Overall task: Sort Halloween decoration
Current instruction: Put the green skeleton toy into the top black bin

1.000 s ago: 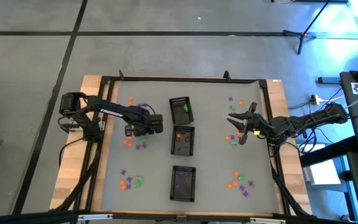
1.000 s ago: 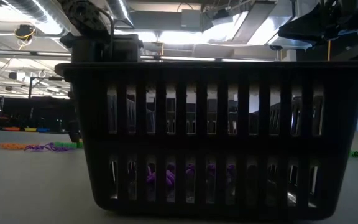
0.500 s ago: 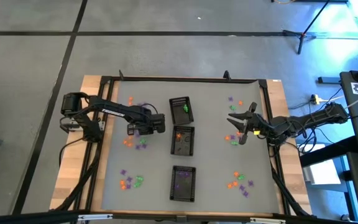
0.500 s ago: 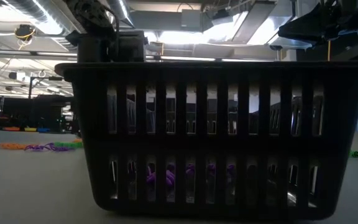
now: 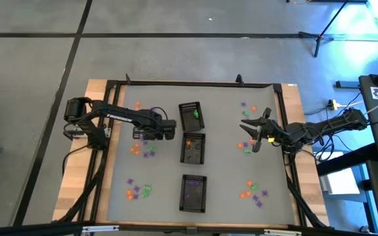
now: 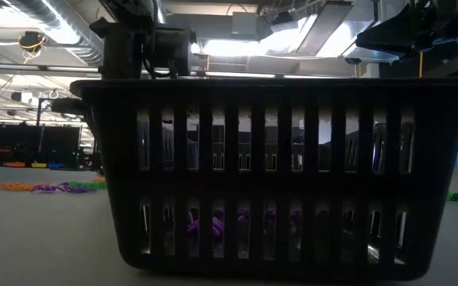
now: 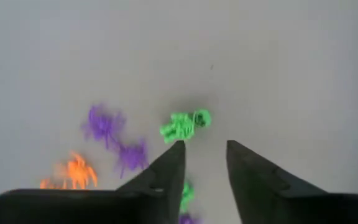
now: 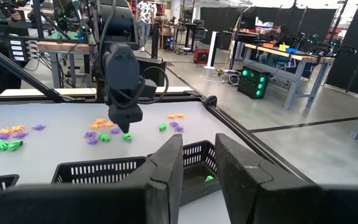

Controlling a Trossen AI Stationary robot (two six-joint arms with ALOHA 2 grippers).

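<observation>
L gripper (image 5: pixel 170 129) hangs over the mat's left half, just left of the 3 trays (image 5: pixel 192 149), jaws parted w/ nothing between them. A green trinket (image 7: pixel 185 125) lies just ahead of its tips, purple ones (image 7: pixel 104 122) and an orange (image 7: pixel 73 172) close beside. Risk: trinkets are crowded, so closing could catch a purple w/ the green, or nudge it away; thin piece may slip the pads.

Trays mid-mat: purple already in near one (image 6: pixel 213 226).

R gripper (image 5: pixel 247 135) waits at right by more trinkets (image 5: pixel 247 148), jaws apart, empty. More heaps unsorted at all corners.
</observation>
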